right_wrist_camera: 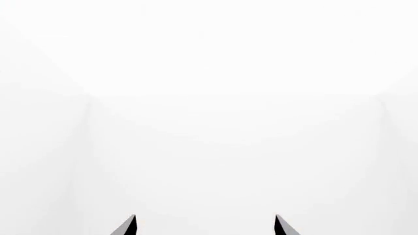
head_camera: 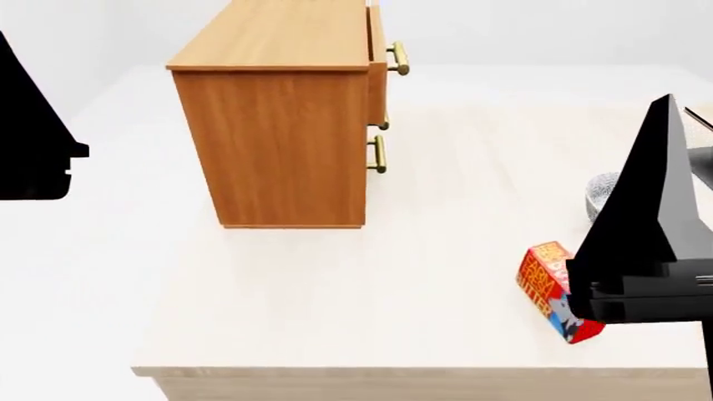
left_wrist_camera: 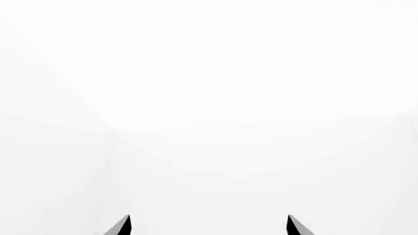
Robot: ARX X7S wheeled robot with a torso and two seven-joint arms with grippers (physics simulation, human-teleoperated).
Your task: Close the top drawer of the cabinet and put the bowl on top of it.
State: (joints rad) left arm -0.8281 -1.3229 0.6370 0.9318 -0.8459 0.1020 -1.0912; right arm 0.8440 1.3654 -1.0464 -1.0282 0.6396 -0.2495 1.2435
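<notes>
A: How do the arms sit?
B: The left gripper (left_wrist_camera: 209, 226) and right gripper (right_wrist_camera: 205, 226) each show two dark fingers set wide apart, nothing between them.
A: And from the head?
B: Both are black shapes at the view's edges.

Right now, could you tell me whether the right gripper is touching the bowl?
Apart. The right wrist view shows the right gripper with its fingertips spread against blank white, nothing between them; the bowl is absent there.

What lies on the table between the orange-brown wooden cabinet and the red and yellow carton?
Nothing: the head view shows bare pale tabletop between cabinet and carton.
</notes>
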